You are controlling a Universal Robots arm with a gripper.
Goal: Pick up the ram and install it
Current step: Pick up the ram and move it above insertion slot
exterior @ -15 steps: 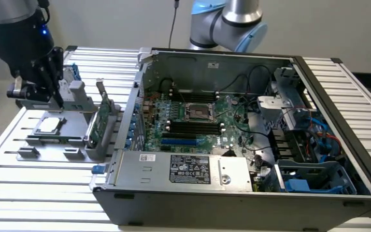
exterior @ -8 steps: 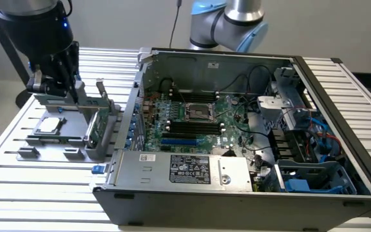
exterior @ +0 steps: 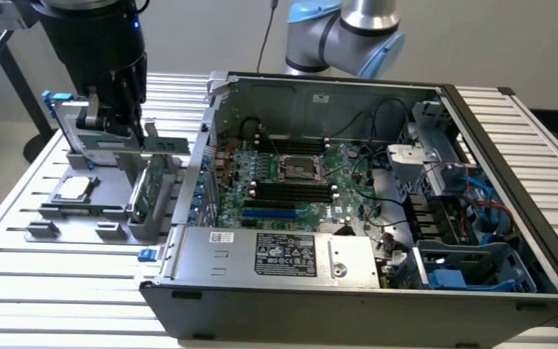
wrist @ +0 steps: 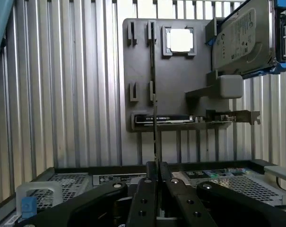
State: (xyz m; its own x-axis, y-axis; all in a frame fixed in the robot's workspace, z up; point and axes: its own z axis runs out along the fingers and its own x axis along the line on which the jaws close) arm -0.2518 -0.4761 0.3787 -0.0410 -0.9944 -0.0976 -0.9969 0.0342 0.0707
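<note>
The ram (exterior: pixel 168 144) is a thin green stick held level in my gripper (exterior: pixel 146 138), which is shut on it above the grey parts holder (exterior: pixel 75 225) at the exterior view's left. In the wrist view the ram (wrist: pixel 155 137) shows edge-on as a thin line rising from between the shut black fingers (wrist: pixel 145 198) of the gripper (wrist: pixel 157 177), over the holder (wrist: pixel 138 66). The black motherboard slots (exterior: pixel 289 193) lie inside the open computer case (exterior: pixel 357 291), to the right of the gripper in the exterior view.
A broader green card (exterior: pixel 148 185) stands in the holder, with a processor chip (exterior: pixel 73 189) beside it and a silver hard drive in a blue frame (wrist: pixel 247 38). The case's metal side wall (exterior: pixel 197 167) rises between the holder and the motherboard. Another arm's blue joints (exterior: pixel 352 33) stand behind the case.
</note>
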